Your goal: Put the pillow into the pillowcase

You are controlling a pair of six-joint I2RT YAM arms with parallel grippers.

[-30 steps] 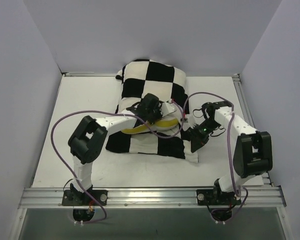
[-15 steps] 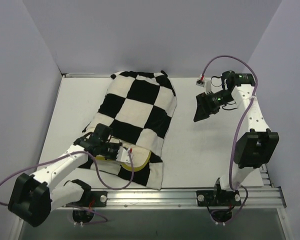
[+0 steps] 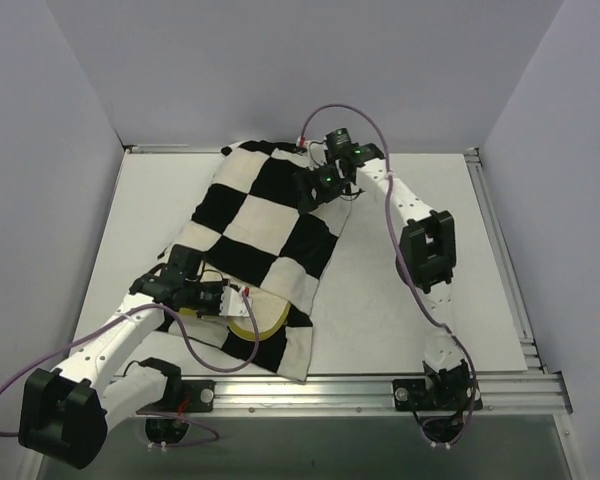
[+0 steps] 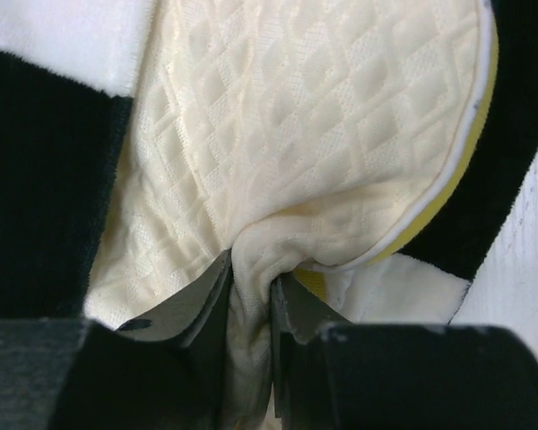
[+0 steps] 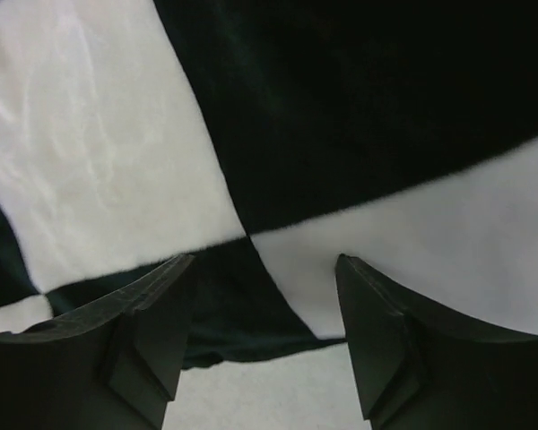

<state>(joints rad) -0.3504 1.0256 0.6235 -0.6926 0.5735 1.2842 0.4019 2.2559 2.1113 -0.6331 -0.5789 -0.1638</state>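
Risks, left side first: the left gripper (image 4: 251, 279) has only a thin fold of the pillow (image 4: 296, 116) pinched, right by the yellow edge. The grip looks shallow, so a hard push could pop the fold out. The pillow could also bunch at the mouth instead of sliding in. The pillowcase (image 3: 270, 220) lies loose around the pillow end with nothing pinning it there, so a push may just drag the whole case across the table (image 3: 410, 300). The right gripper (image 5: 264, 269) has taken nothing. If it closes on a single layer or misses, the case has no anchor.

Pose: the left arm is folded low and reaches right from its base, wrist at the near end of the case, jaws narrow on the pillow fold. The pillow looks mostly inside, with only a cream end and the yellow rim (image 3: 255, 327) showing at the near opening. The right arm is stretched far out and angled left, wrist tipped down over the far right corner of the case. Its jaws are wide and empty with fabric just below; can't tell if they touch it.
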